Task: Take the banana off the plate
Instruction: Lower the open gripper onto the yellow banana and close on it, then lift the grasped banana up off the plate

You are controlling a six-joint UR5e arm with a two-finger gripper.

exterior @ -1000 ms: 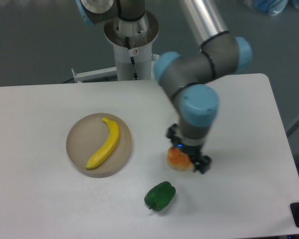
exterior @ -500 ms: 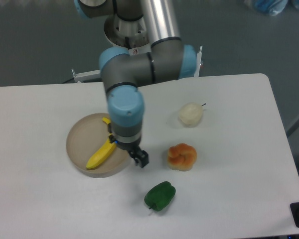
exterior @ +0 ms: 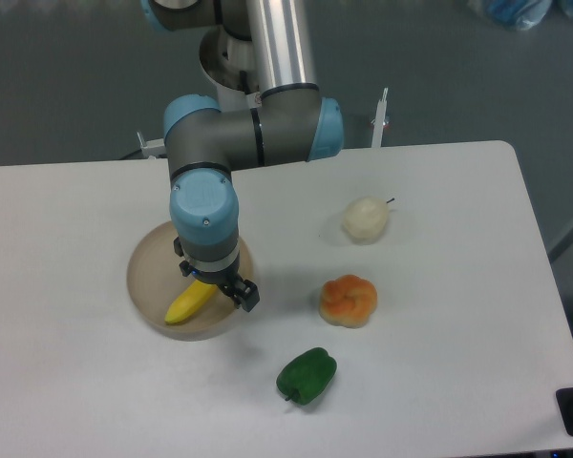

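My end effector (exterior: 213, 281) hangs over the banana (exterior: 190, 301) on the plate (exterior: 145, 272); it's open. I'd straddle the fruit's middle crosswise, then lift straight up.

A white table (exterior: 86, 382) carries the plate (exterior: 143, 277), pumpkin (exterior: 349, 300), pepper (exterior: 307, 376), and pale fruit (exterior: 366, 218).

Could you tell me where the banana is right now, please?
The banana lies in the plate on the left half of the table, its upper part hidden under the gripper; the orange fruit sits well to its right.
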